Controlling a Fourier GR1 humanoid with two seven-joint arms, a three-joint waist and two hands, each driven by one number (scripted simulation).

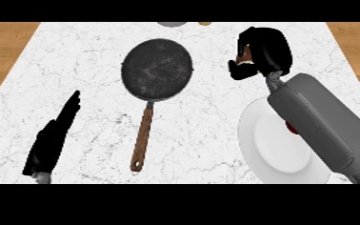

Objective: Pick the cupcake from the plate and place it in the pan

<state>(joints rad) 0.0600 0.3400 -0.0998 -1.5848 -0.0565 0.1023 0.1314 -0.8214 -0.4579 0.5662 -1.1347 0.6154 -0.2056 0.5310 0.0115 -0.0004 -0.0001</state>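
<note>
A dark round pan (157,68) with a brown handle (142,138) lies on the marble counter, left of centre, with nothing in it. The white plate (271,145) sits at the lower right, partly under my right forearm. My right hand (265,50) hovers above the counter to the right of the pan, fingers curled round the cupcake (245,60), of which only a brown and white sliver shows. My left hand (53,140) rests open at the lower left, fingers straight.
Two small objects, one grey (171,24) and one tan (205,23), peek in at the counter's far edge. Wooden floor shows past the counter's left and right sides. A small red mark (292,129) shows on the plate by my forearm.
</note>
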